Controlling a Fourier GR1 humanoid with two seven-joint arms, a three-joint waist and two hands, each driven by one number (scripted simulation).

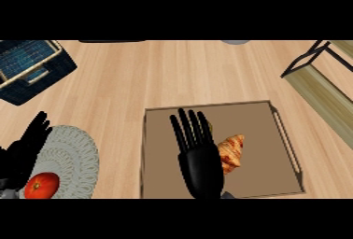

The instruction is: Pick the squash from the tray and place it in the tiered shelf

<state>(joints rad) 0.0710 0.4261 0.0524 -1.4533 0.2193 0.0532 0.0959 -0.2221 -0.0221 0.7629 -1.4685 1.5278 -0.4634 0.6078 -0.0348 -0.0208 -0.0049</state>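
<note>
Holding my right hand [200, 168] flat over the tray [262, 121], fingers straight and together, I reached for the squash [233, 151]. My left hand [24, 144] rested open.

No readable text, labels, brands or numbers showed anywhere on the tabletop or on the things on it.
</note>
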